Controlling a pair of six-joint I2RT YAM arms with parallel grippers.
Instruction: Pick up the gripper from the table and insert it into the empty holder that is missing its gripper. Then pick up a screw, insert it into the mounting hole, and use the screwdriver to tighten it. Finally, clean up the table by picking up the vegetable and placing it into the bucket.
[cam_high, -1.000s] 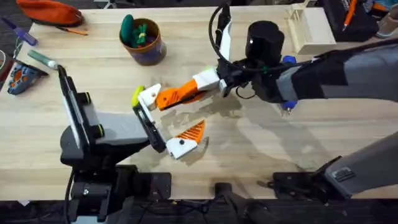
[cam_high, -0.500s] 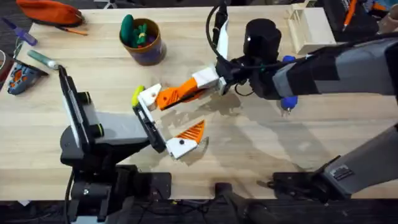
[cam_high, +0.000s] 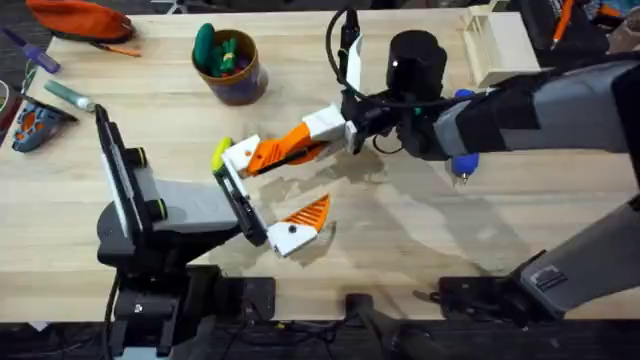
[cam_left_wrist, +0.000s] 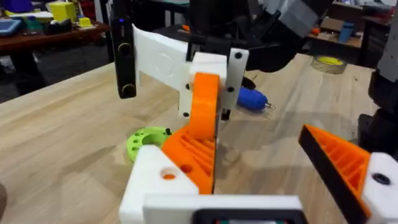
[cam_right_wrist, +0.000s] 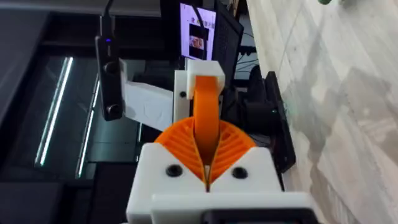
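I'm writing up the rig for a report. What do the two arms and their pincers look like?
Both arms have grey link covers and black joints, with black cables looping near the right wrist. The left pincer has white mounts; its one fitted finger is orange, ribbed, black-faced. The right pincer has white mounts with dark screw holes and orange ribbed pads.

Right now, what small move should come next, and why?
Probably the right tool, shut on the orange gripper piece, should press it a little deeper into the white holder. The piece meets the holder but juts out at an angle, so it does not look fully seated for a screw.
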